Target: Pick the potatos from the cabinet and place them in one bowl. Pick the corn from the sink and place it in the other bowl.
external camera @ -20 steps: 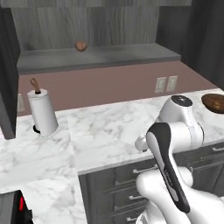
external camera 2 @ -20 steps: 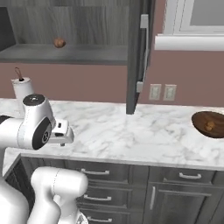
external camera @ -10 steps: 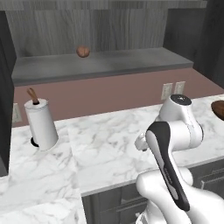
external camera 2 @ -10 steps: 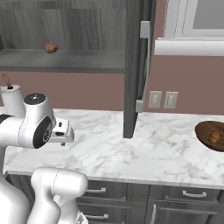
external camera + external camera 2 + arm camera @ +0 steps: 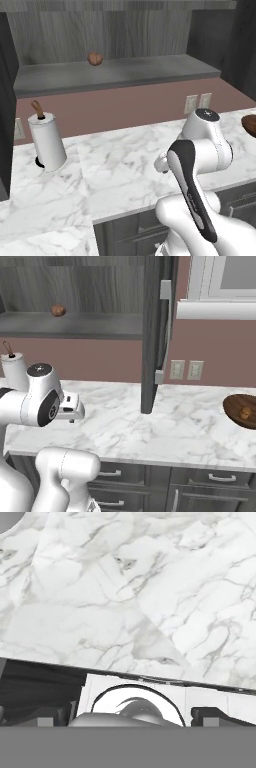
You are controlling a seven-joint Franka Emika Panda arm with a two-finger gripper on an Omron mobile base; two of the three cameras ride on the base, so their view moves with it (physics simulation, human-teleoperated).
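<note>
One reddish-brown potato [image 5: 95, 58] [image 5: 58, 310] lies on the grey shelf of the open cabinet [image 5: 120, 75] [image 5: 95, 326]. The dark brown bowl [image 5: 235, 406] [image 5: 250, 122] stands on the counter at the far right, and an orange-brown potato [image 5: 245, 413] rests inside it. My arm is folded low in front of the counter edge. In the hand view my gripper [image 5: 130, 716] points down at the marble, open, with nothing between its dark fingertips [image 5: 46, 717]. The corn, the sink and the other bowl are out of view.
A paper towel roll [image 5: 47, 142] [image 5: 12, 368] stands on the marble counter [image 5: 125, 160] at the left. The cabinet's dark door [image 5: 156, 331] hangs open over the counter's middle. Wall outlets [image 5: 186, 370] sit behind it, and grey drawers [image 5: 200, 491] run below.
Both base views have shifted a little with the base, so shelf and counter sit slightly lower in the picture. The arm keeps its folded pose and the gripper stays open.
</note>
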